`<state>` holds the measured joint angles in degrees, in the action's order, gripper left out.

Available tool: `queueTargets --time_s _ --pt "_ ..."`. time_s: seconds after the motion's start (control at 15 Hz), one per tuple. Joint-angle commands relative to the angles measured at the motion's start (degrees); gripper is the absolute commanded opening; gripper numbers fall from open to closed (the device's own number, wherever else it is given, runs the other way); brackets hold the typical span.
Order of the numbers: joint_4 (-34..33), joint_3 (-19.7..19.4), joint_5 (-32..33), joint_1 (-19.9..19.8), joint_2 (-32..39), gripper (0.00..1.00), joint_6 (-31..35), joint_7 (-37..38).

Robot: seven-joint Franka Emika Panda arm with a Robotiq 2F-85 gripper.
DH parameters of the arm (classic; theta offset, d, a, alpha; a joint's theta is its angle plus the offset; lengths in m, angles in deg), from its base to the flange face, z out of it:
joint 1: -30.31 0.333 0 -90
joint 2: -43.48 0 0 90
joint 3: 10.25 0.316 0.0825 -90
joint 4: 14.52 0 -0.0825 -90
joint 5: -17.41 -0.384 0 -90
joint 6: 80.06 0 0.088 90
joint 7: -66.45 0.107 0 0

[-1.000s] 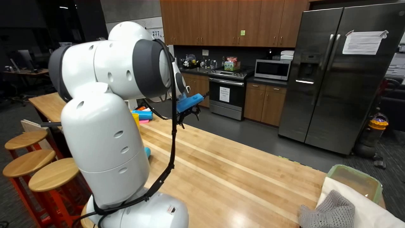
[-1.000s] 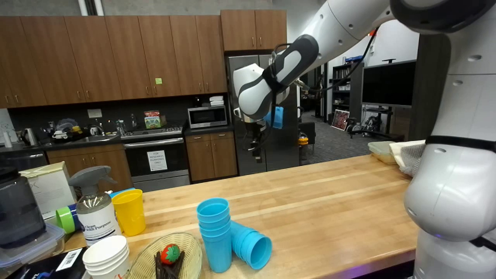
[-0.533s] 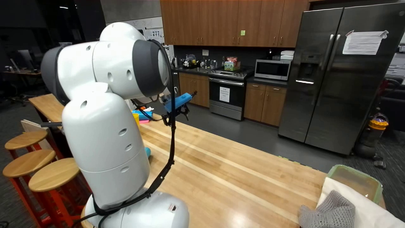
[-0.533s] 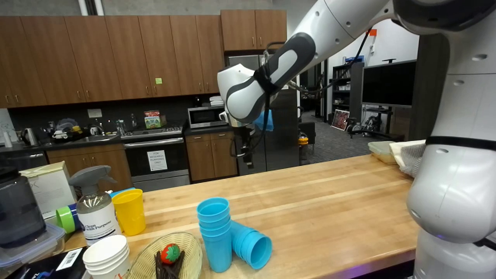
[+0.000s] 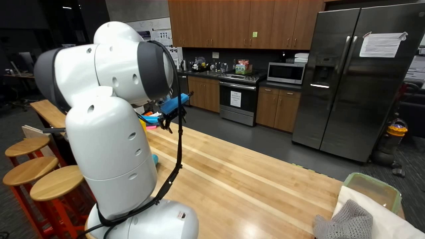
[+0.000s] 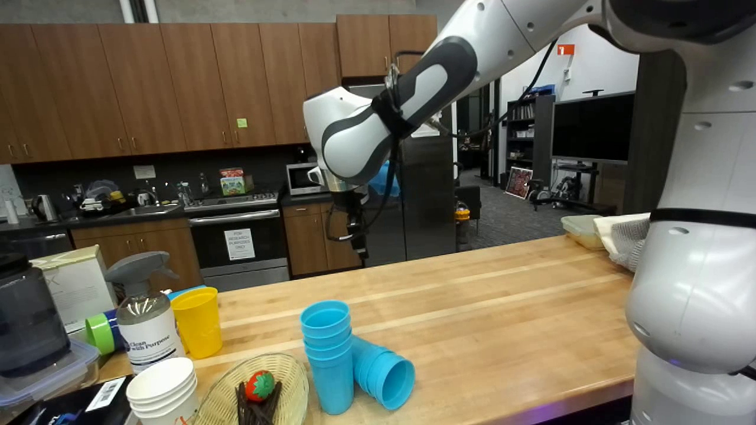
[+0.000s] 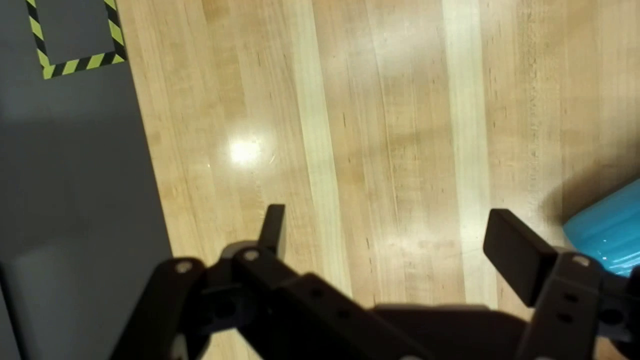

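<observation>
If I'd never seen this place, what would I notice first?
Probably the big white arm stretched over the table, its empty hand open above it. Then maybe the blue cups there, one stack upright and one lying, with a red strawberry in the basket beside them.

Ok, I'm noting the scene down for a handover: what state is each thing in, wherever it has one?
Gripper: open, holding nothing
Standing blue cups: nested, upright
Lying blue cups: nested, on their side
Yellow cup: upright
White cups: stacked, upright
Spray bottle: upright
Basket: strawberry and dark sticks inside
Grey cloth: crumpled
Oven: shut
Microwave: shut
Fridge: shut
Cupboards: shut
Television: screen dark
</observation>
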<state>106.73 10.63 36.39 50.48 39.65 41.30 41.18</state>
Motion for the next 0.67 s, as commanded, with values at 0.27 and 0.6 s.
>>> queueTargets --time_s 0.27,0.6 --pt "-3.85 1.21 0.27 1.29 0.76 1.00 -3.88 -0.57" --pt "-6.11 2.44 -0.09 2.51 2.07 1.00 -7.89 -1.23"
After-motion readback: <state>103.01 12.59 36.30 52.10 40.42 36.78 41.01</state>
